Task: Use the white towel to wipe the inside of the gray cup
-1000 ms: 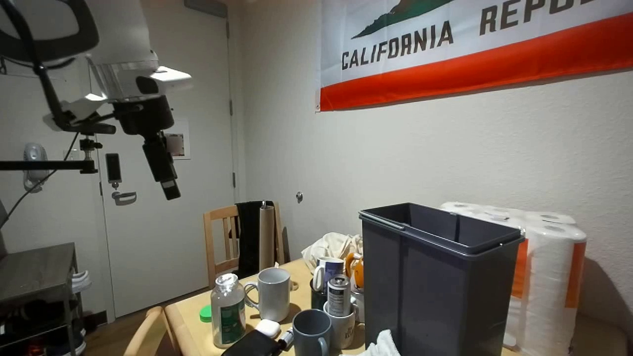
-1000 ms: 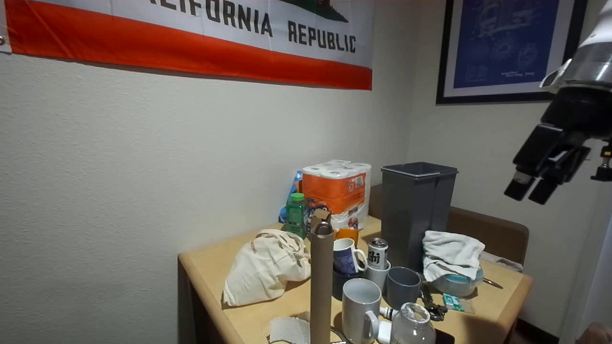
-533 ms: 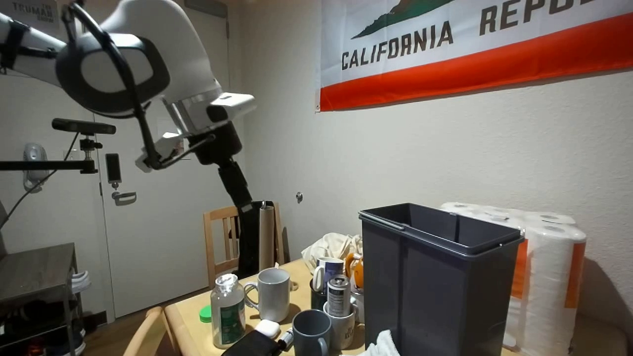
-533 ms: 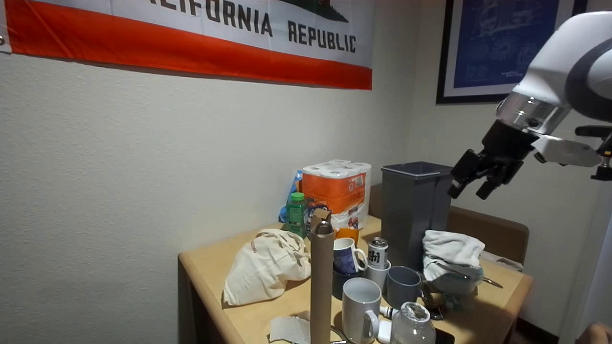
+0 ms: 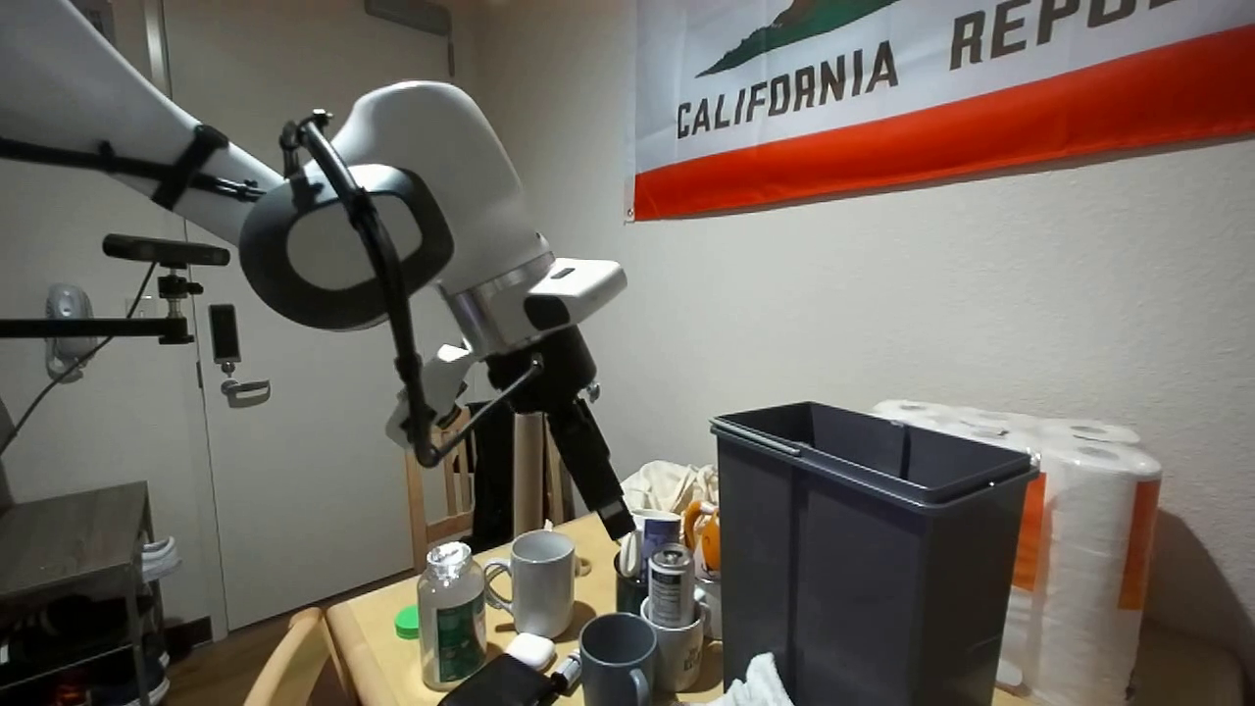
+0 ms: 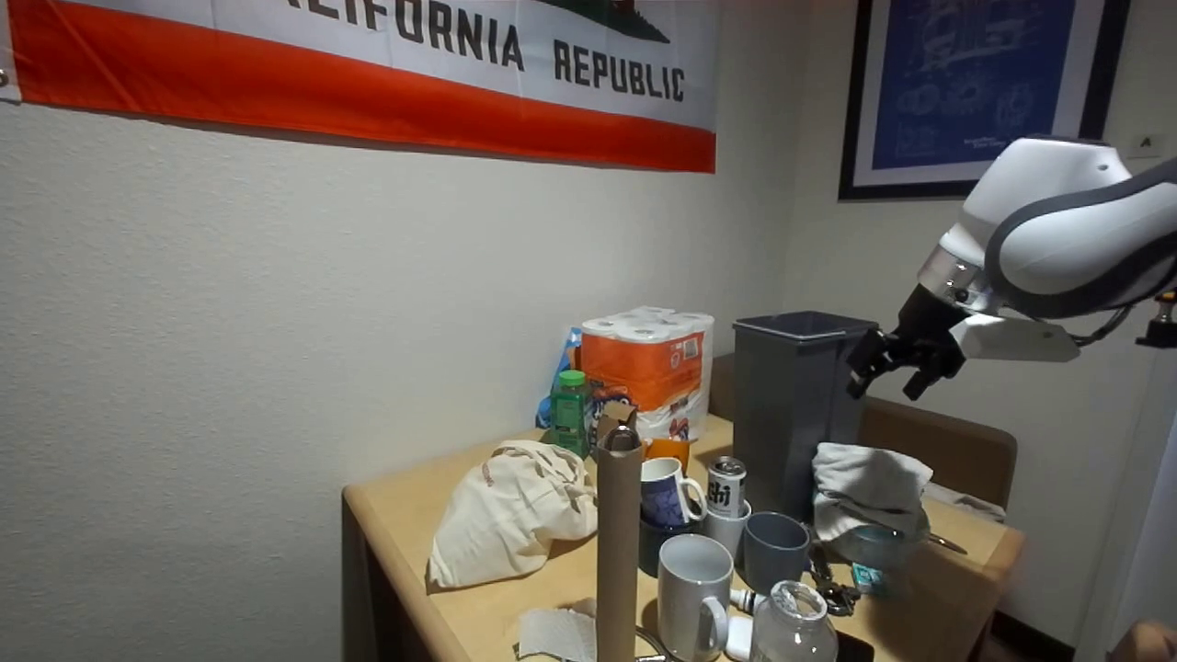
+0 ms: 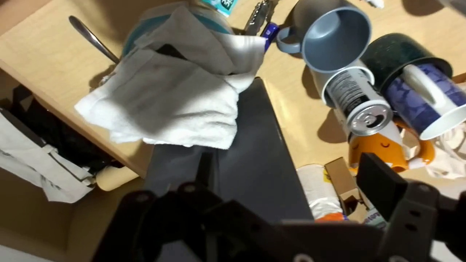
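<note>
The step in hand looks to be the reach for the rumpled white terry towel (image 7: pixel 174 102); no wiping is under way. In an exterior view the black two-fingered pincer (image 6: pixel 885 388) hangs in the air, fingers wide apart, with nothing between them. The towel sits below it at six o'clock there, draped over a round, clear container with a teal band (image 7: pixel 142 32). In the wrist view a tall dark-gray plastic bin (image 7: pixel 251 171) is at the towel's five o'clock. At the towel's two o'clock, a round gray cup with a side handle (image 7: pixel 336 40), probably the one meant, stands upright on the pale wooden counter (image 7: pixel 54 62), its mouth uncovered.

Next, I judge, the pincer must come over the towel, drop and close on a raised fold without dragging the container along. Then the towel needs lifting to the cup and pushing inside, clear of the silver drink can (image 7: pixel 360 100) at the cup's five o'clock.
</note>
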You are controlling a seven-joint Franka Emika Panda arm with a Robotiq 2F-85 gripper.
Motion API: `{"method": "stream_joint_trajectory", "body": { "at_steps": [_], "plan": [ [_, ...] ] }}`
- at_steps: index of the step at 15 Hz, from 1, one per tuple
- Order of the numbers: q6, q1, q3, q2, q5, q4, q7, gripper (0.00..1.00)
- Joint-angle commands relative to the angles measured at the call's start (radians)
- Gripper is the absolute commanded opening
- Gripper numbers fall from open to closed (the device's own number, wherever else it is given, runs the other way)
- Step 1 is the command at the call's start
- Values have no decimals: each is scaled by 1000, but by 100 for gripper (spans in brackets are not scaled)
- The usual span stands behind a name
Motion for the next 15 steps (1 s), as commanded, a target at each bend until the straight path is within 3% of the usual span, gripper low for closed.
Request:
{"method": "stream_joint_trajectory", "body": {
  "at_steps": [1,8,15],
  "plan": [
    [61,-26,-41,113,-24,56,31,100],
    [136,-14,-167,298,26,141,-56,100],
    [145,-12,-207,415,56,177,-159,100]
  ]
}}
